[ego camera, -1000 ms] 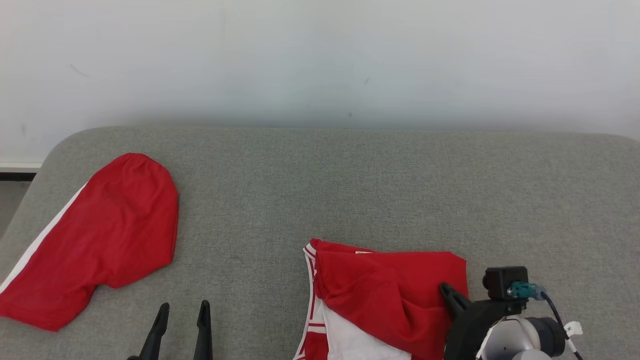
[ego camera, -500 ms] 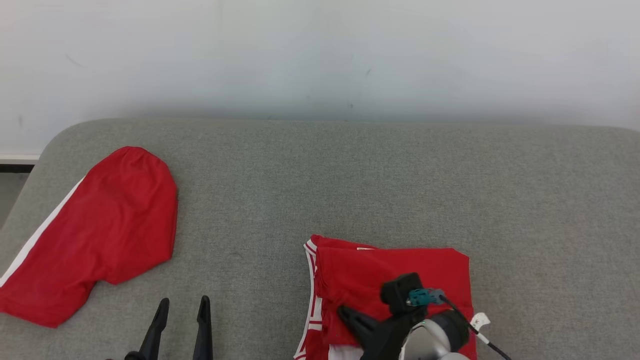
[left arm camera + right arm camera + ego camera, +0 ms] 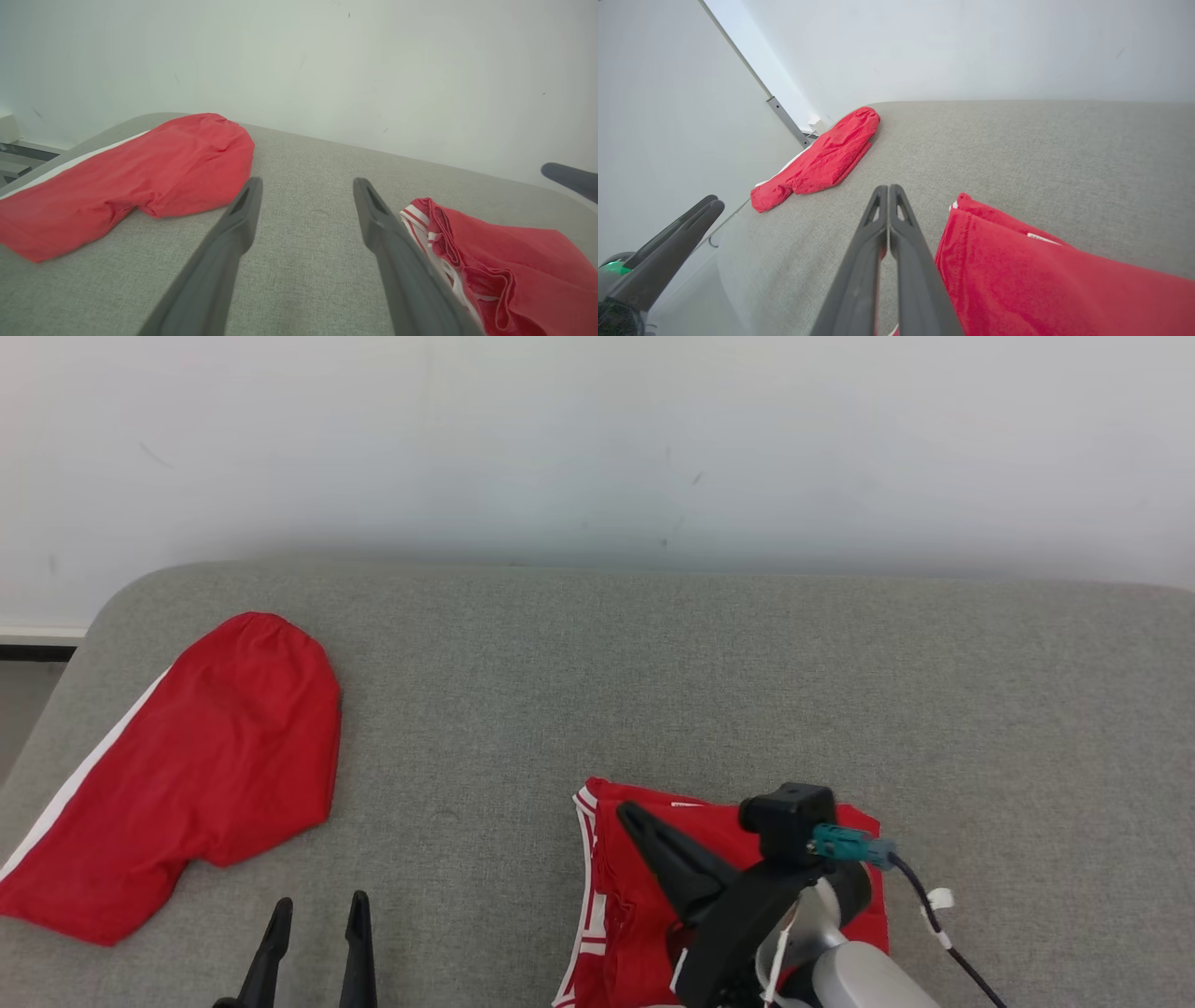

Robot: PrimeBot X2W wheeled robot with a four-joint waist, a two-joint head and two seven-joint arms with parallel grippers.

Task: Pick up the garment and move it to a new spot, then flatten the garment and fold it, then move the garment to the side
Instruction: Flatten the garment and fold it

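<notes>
Head view: the grey woven bench [image 3: 653, 663], rounded at its far corners, lies open toward the wall. A folded red jersey [image 3: 625, 915] with white-striped trim sits at the near edge, right of centre; its small white label [image 3: 1041, 238] is unreadable. The right gripper [image 3: 627, 810] is above it, fingers pressed together. The left gripper [image 3: 319, 901] has its fingers spread, empty. Smooth red shorts [image 3: 215, 756] with a white side stripe lie far left.

Closed right end effector [image 3: 627, 814] sits over the red garment [image 3: 627, 917] on grey surface [image 3: 653, 691].
</notes>
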